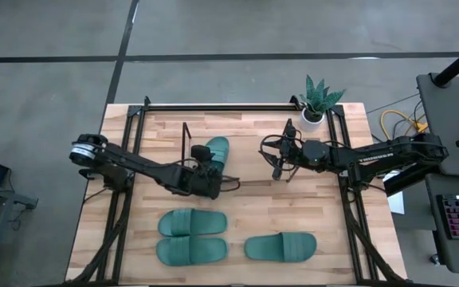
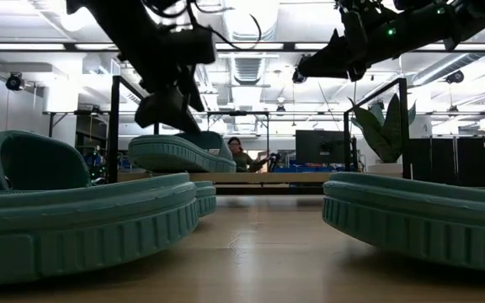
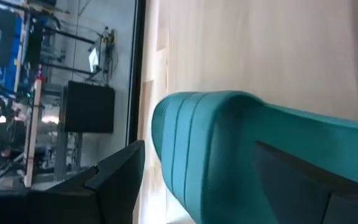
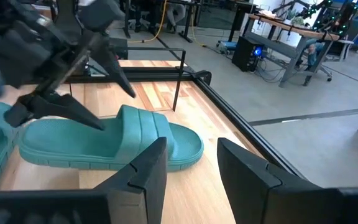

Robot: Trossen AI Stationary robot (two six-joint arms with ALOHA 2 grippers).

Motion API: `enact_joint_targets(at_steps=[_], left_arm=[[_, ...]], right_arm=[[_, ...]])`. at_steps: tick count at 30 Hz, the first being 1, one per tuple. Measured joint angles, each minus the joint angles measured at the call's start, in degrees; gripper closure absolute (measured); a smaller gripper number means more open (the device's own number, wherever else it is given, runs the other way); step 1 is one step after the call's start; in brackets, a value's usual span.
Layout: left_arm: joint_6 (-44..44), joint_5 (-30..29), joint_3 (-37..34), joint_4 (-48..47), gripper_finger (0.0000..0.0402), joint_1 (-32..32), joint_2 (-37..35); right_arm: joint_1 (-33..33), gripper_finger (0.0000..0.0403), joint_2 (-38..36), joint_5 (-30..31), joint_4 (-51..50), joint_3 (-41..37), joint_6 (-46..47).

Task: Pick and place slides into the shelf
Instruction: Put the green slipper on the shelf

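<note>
Wooden table (image 1: 253, 203) carries three slides; my left gripper (image 1: 208, 177) is partly open close to the fourth slide (image 1: 213, 149), my right gripper (image 1: 280, 170) hangs spread open.

Potted plant (image 1: 318, 99) at table's (image 1: 253, 203) far corner

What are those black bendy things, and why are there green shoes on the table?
Those are two robot arms, each ending in a two-finger hand. One picture looks down from above, one looks level across the light wooden table, and two come from cameras on the arms' wrists. The left hand is partly open close to one teal-green rubber slide sandal, beside a thin black metal rod rack. The right hand is open, holds nothing and hangs above the table near a small potted plant. Three more teal-green sandals lie flat at the table's front, waiting their turn.
</note>
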Motion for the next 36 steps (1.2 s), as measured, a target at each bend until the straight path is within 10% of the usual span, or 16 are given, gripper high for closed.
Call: enact_joint_targets(at_steps=[17, 36], left_arm=[[-0.13, 6.39, 0.0, -1.43, 0.0131, 7.71, -0.06], [-1.65, 6.52, -0.2, 0.41, 0.0285, 7.78, 2.95]], right_arm=[[0.0, 0.0272, 0.0, 0.0, -0.39, -0.09, -0.07], [0.0, 0.0278, 0.0, -0.02, 0.11, -0.11, -0.44]])
